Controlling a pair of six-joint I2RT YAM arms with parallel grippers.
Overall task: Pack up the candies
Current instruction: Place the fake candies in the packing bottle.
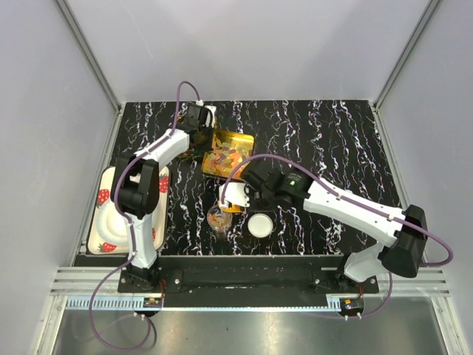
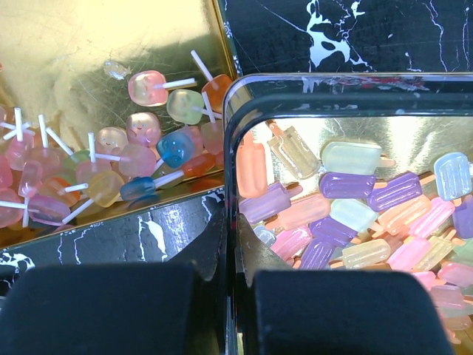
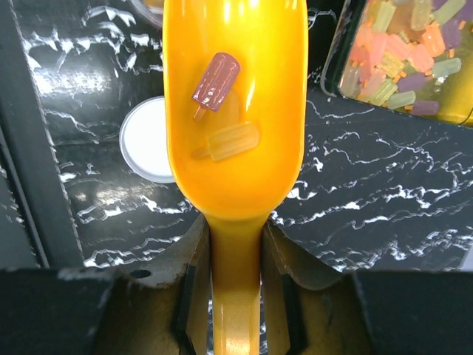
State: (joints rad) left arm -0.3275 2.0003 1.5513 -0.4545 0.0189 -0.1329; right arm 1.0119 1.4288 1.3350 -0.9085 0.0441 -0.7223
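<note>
Right gripper [image 3: 235, 296] clamps the yellow-orange plastic scoop [image 3: 235, 170] carrying two popsicle-shaped candies [image 3: 216, 80]; tilting it could spill them. Left gripper [image 2: 229, 259] pinches the square gold tin [image 2: 347, 81] by its rim and might drag it

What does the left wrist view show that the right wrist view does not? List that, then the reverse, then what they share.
Only the left wrist view: the left gripper shut on the black rim of the popsicle tin, and beside it a gold tin holding lollipop candies.
Only the right wrist view: the right gripper shut on the scoop, a purple candy and a yellow candy lying in it, and a white disc on the table.
Both: the popsicle tin filled with popsicle candies, and the black marbled table.
</note>
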